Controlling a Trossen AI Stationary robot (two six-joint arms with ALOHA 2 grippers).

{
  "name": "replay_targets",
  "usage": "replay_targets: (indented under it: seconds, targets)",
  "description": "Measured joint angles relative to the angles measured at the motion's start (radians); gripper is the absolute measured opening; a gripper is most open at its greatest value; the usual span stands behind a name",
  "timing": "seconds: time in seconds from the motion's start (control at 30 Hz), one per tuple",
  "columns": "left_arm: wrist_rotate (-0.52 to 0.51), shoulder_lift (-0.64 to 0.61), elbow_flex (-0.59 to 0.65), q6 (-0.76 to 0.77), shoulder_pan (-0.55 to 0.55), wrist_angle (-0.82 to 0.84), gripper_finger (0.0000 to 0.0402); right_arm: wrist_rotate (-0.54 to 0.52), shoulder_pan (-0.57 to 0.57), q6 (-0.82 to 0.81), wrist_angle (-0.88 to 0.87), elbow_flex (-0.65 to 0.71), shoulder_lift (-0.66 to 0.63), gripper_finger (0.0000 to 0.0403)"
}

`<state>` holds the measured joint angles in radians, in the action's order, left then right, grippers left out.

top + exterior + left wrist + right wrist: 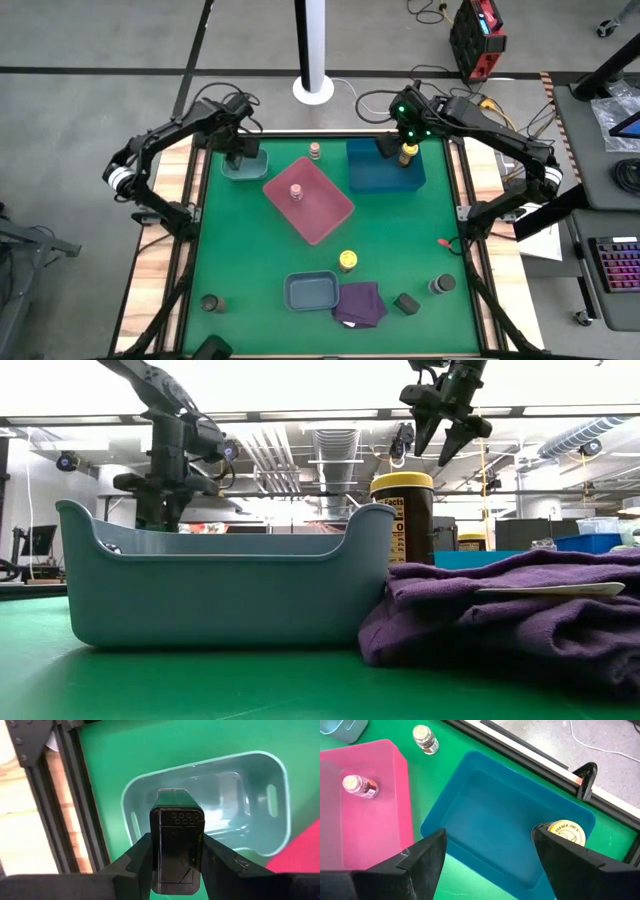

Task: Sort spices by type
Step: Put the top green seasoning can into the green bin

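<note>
left gripper (172,865) clenched on a dark spice jar (176,845) over the teal tray (260,762). right gripper (490,857) released above blue tray (485,820), yellow jar (565,834) inside.

Bright, even light falls from overhead where I work; shadows stay soft. In the low view, ceiling lamps (330,455) glare white, and the near purple cloth (500,620) blurs.

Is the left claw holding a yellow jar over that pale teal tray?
No: in the left wrist view the left claw grips a dark grey-black jar above the pale teal tray.
</note>
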<state>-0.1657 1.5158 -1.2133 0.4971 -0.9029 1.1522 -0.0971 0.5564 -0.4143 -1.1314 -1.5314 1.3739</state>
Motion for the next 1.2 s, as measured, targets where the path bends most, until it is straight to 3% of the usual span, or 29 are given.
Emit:
replay_targets:
  seconds: [1.03,1.2]
  targets:
    - [-0.027,-0.002,0.148,0.088,-0.010,-0.141,0.0114,0.000,0.000,0.018,0.013,0.000,0.000,0.0315]
    - [-0.034,-0.002,0.149,0.097,-0.010,-0.163,0.0142,0.000,0.000,0.018,0.015,0.000,0.000,0.0310]
